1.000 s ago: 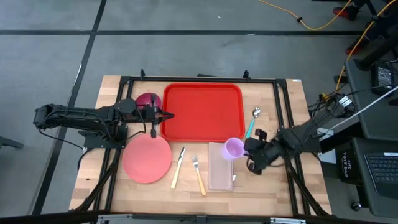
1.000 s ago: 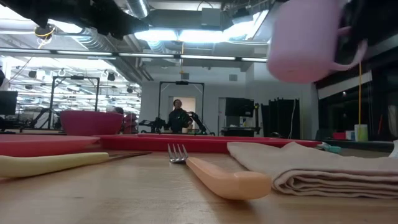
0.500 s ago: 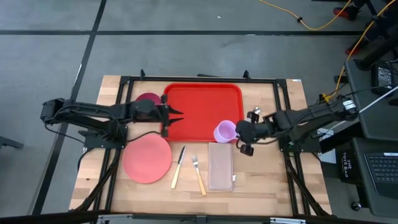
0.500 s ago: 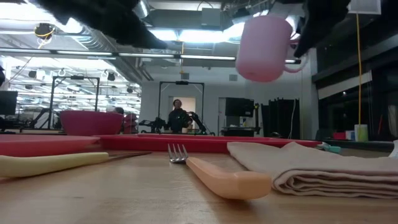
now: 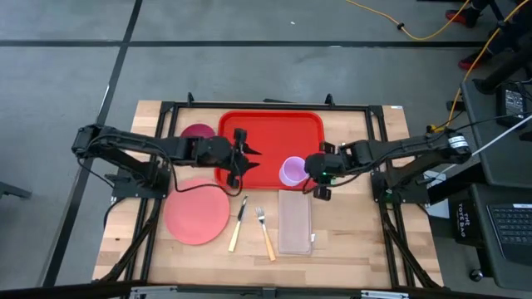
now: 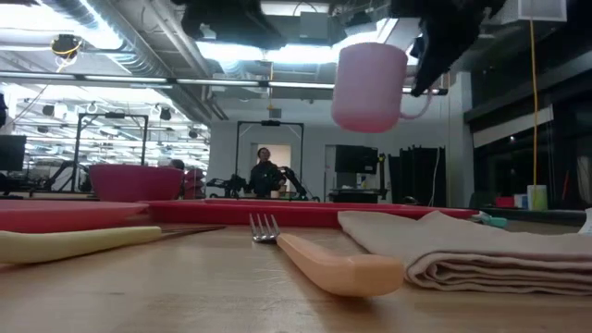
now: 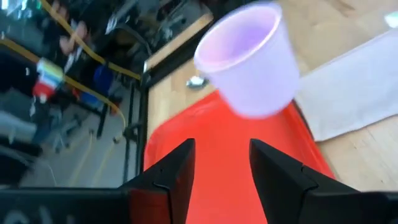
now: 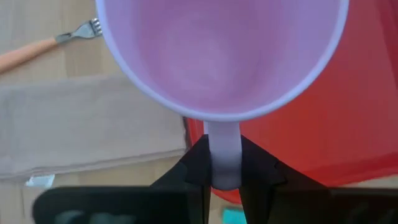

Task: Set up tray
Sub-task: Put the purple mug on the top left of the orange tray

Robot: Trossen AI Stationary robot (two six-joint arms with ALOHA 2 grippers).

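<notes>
The red tray (image 5: pixel 270 145) lies at the table's far middle. A lilac cup (image 5: pixel 292 170) hangs above its near right corner, held by my right gripper (image 5: pixel 312 169), which is shut on the handle. The low view shows the cup (image 6: pixel 368 85) well above the table. My left gripper (image 5: pixel 247 156) hovers open over the tray's left part with nothing between its fingers. In the left wrist view it (image 7: pixel 221 180) points across the tray (image 7: pixel 230 162) toward the cup (image 7: pixel 249 62). My right gripper pinches the cup's handle (image 8: pixel 224 146) between its two fingers (image 8: pixel 196 165). It comes from the table's right, slanting down. The cup hangs clear of the tray, mouth up and nearly upright, out in front of the fingers.
A magenta bowl (image 5: pixel 198 133) stands left of the tray and a round pink plate (image 5: pixel 197 212) lies nearer. A knife (image 5: pixel 237 223), a fork (image 5: pixel 265 232) and a folded beige napkin (image 5: pixel 294 220) lie side by side near the front edge.
My right gripper has carried the cup from beside the napkin toward the table's left and far side, to over the tray's near right corner. My left gripper has moved from the tray's left rim out over the tray, rolled and opened.
</notes>
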